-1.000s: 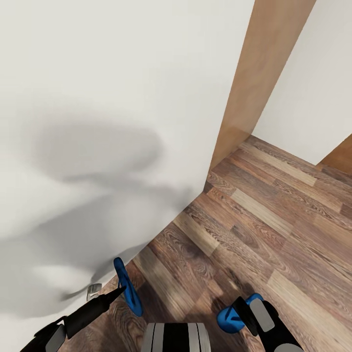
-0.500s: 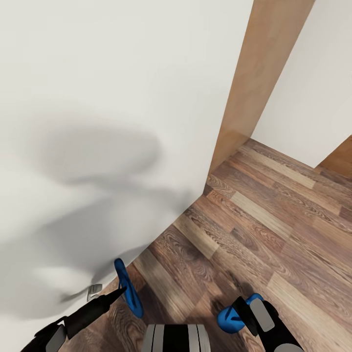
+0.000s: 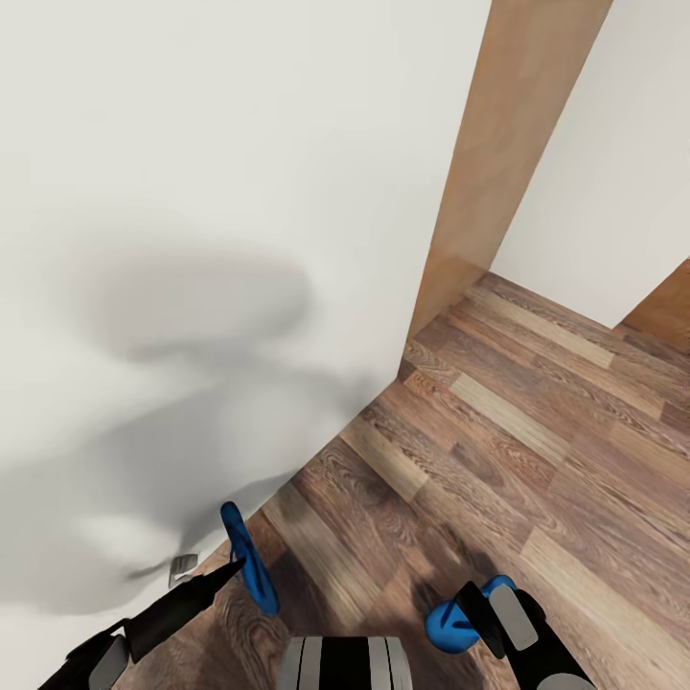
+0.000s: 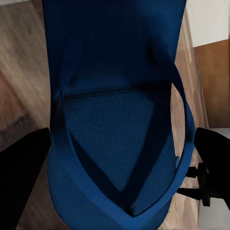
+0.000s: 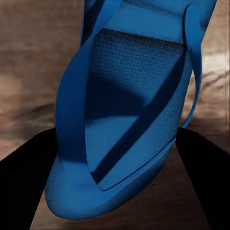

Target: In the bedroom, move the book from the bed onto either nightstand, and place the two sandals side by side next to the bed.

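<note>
Two blue sandals, carried, one per gripper.
Left gripper (image 3: 230, 567): jaws clamped on left sandal (image 3: 247, 561), near white wall (image 3: 192, 240). Right gripper (image 3: 479, 613): jaws clamped on right sandal (image 3: 455, 618), above plank floor (image 3: 498, 450).

A home interior: white walls (image 3: 192, 144), wood-plank floor (image 3: 498, 450), wooden door frame (image 3: 498, 144).

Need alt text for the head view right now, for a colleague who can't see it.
Each gripper carries a blue sandal low in the frame: left gripper with left sandal, right gripper with right sandal. A white wall looms close ahead; wood floor runs right.
</note>
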Tool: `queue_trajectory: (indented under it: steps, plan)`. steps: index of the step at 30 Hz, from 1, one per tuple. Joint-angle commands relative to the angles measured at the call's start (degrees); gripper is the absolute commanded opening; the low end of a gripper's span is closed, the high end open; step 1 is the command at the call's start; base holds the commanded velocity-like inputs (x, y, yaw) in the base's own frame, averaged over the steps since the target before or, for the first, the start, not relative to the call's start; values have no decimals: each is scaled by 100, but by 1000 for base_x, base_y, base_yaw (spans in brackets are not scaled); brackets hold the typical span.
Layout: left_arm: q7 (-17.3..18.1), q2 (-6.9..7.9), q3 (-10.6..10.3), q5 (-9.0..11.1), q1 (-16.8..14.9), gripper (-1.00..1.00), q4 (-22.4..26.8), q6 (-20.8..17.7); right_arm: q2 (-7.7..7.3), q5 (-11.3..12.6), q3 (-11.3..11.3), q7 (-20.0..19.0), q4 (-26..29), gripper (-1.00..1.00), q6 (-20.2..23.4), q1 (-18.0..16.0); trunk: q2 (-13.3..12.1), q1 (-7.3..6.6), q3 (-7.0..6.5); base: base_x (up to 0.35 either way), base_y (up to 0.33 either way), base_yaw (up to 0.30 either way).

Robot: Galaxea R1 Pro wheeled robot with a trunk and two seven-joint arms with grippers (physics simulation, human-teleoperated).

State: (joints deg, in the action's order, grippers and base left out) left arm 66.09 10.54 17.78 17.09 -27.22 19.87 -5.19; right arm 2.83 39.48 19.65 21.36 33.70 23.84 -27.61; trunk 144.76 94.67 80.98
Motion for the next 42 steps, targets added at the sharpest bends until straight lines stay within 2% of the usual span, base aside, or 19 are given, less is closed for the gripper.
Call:
queue_trajectory:
  steps: [1,25,36,42]
  plan:
    - [24,0,32,14,-3,-100,-1,-53,5,51,21,44,14,-100,15,0,2,-4,4,-179,0,0]
    - [18,-2,24,5,-3,-100,-1,-59,0,51,21,44,14,-100,15,1,2,-4,4,-96,0,0]
    - [9,-6,24,5,-3,-100,-1,-61,-1,51,21,18,20,-100,15,1,-13,-32,-240,0,0,0]
    - [17,-2,29,5,-3,-100,-1,-61,3,51,13,11,23,-100,17,0,-13,-32,-240,0,0,0]
